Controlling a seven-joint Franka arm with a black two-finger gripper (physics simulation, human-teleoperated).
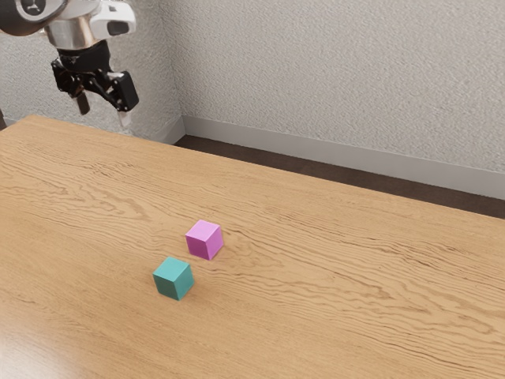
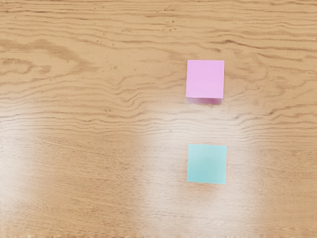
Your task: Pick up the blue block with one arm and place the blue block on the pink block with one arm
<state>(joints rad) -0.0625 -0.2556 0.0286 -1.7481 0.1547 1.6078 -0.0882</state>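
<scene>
A teal-blue block [image 1: 173, 278] rests on the wooden table, just in front of and to the exterior view's left of a pink block [image 1: 204, 239]. The two cubes stand close but apart. From above, the wrist view has the pink block [image 2: 205, 80] at the top and the blue block [image 2: 207, 164] below it with a gap of bare wood between them. My black gripper [image 1: 102, 110] hangs high over the table's far left corner, well away from both blocks. Its fingers stand apart with nothing between them.
The wooden table [image 1: 331, 260] stretches wide around the blocks. A grey textured wall [image 1: 331, 71] with a pale baseboard runs behind the table's far edge, and a dark floor strip lies between them.
</scene>
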